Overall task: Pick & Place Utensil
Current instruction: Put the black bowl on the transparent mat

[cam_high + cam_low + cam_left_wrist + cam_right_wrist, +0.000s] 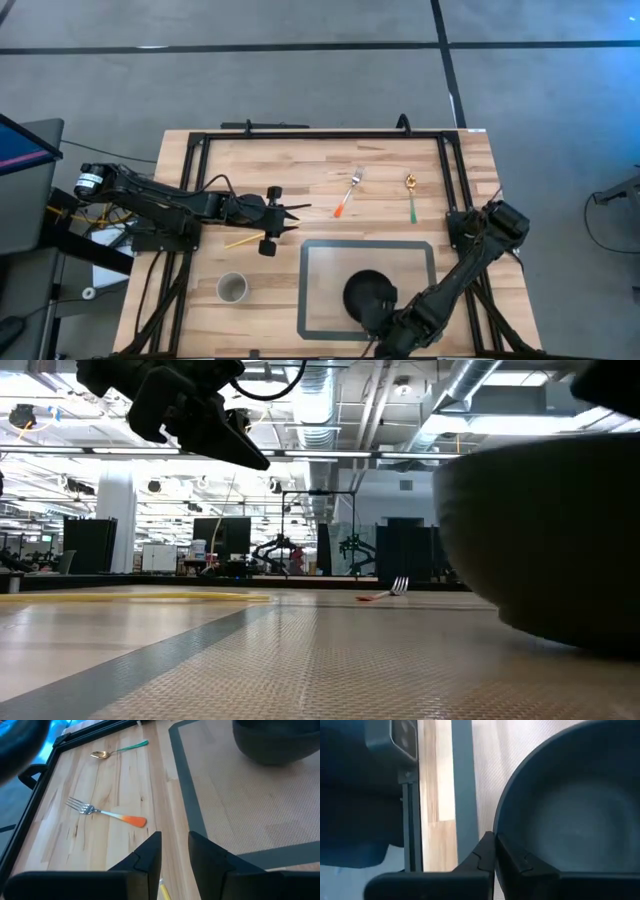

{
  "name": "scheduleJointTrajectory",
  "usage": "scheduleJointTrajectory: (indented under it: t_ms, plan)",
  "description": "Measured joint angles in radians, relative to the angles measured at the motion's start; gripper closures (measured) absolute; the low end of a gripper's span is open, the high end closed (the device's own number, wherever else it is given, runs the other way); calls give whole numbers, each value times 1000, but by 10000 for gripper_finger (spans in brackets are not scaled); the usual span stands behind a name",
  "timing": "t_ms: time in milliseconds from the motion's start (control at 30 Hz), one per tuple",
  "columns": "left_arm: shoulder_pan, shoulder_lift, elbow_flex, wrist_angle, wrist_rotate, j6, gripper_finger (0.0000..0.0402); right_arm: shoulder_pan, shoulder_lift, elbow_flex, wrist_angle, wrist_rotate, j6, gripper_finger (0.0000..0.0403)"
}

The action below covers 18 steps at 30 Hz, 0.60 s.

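From my station, the overhead camera shows me a pale butcher-block table point(270, 165) edged by a black metal frame point(300, 134), standing on a grey concrete floor point(300, 80) crossed by dark seam lines point(200, 48). At the left edge of that view I see part of a dark monitor point(20, 150) with a blue-lit screen.

Through the level camera I look into a large, brightly lit hall: silver ventilation ducts point(320, 405) and pipes run under the ceiling, a white pillar point(117, 520) stands on the left, and dark cabinets and screens point(90, 545) line the far side.
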Motion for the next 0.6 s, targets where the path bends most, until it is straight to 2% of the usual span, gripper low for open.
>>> scheduleJointTrajectory:
  t_ms: [200, 367, 600]
  plan:
    - [16, 0, 0, 4, 1, 1, 304, -34, 14, -2, -19, -101, 112, 365]
    - [37, 0, 0, 5, 0, 1, 303, -52, -20, -2, -17, -116, 118, 331]
    - [54, 0, 0, 5, 1, 1, 303, -73, -105, -2, -13, -113, 118, 322]
